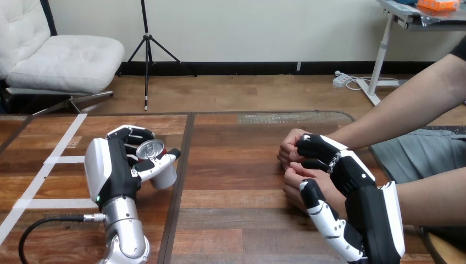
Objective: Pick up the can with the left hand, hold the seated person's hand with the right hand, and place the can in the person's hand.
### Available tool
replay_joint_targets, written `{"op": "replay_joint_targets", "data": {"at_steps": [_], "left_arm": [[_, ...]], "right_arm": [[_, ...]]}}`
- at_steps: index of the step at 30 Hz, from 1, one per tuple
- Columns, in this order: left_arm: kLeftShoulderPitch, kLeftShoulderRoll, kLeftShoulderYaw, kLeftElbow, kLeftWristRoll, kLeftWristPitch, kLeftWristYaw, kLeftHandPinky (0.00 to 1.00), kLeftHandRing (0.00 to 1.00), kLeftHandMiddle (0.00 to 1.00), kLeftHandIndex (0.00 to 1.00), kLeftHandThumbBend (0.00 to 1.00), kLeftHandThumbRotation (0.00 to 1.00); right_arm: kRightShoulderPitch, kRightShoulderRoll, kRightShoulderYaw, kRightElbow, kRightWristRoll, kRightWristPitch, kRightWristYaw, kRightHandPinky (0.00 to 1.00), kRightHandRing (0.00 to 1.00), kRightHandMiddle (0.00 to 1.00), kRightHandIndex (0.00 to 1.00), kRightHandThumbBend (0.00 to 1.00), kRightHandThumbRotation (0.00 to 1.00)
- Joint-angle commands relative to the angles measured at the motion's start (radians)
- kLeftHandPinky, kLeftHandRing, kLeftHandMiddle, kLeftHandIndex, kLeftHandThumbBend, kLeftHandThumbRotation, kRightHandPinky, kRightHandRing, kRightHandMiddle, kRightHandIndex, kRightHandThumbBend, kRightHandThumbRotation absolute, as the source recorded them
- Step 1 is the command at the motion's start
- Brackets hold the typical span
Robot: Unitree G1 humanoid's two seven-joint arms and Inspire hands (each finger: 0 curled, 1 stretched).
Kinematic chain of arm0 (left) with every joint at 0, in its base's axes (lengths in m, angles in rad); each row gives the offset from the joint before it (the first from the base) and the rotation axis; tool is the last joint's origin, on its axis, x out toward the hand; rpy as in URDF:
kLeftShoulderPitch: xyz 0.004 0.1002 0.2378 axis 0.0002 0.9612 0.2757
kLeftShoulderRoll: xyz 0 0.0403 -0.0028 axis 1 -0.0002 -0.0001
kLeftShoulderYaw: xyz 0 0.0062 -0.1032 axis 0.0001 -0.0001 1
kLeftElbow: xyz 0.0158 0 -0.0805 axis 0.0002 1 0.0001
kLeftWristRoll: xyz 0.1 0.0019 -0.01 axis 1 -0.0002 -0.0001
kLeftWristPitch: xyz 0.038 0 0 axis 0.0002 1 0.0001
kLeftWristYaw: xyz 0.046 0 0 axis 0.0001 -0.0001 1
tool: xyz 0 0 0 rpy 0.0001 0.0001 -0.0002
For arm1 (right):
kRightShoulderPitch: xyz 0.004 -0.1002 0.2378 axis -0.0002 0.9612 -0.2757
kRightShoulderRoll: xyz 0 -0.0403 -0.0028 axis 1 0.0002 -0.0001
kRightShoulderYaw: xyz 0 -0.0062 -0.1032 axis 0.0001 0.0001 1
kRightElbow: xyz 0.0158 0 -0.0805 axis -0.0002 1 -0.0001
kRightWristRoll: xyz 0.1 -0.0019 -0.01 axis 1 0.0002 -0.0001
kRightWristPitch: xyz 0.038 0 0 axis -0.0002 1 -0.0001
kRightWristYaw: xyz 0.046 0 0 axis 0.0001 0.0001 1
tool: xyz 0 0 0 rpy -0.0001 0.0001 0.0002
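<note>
Left hand [112, 168] is clamped on the can [151, 149], fingers wrapped behind the body and thumb across the front. The can sits tilted, its top turned up toward the camera, low over the left part of the worktop [236, 181]; whether it has cleared the surface cannot be told. Right hand [360, 187] is open beside the person's hands [291, 159] at the right side, fingers curled and thumb underneath. The can is well apart from those hands. Assessment: a thin-walled metal can, probably light and smooth, and likely to dent under a hard squeeze or slip in a loose one. The mid-body grip is sound. The person's palm does not appear open to receive it.
</note>
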Motion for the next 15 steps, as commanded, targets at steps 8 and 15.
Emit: {"op": "replay_joint_targets", "data": {"at_steps": [8, 15], "left_arm": [[-0.010, -0.002, -0.009, -0.095, 0.018, -0.054, 0.038, 0.36, 0.41, 0.49, 0.49, 0.71, 0.00], [0.002, -0.005, -0.012, -0.109, 0.027, -0.067, 0.047, 0.36, 0.41, 0.49, 0.50, 0.71, 0.00]], "right_arm": [[-0.067, -0.079, -0.086, -0.115, -0.130, 0.095, -0.012, 0.81, 0.84, 0.83, 0.82, 0.63, 0.63], [-0.079, -0.147, -0.147, -0.217, -0.303, 0.211, -0.033, 0.88, 0.92, 0.91, 0.91, 0.69, 0.65]]}}
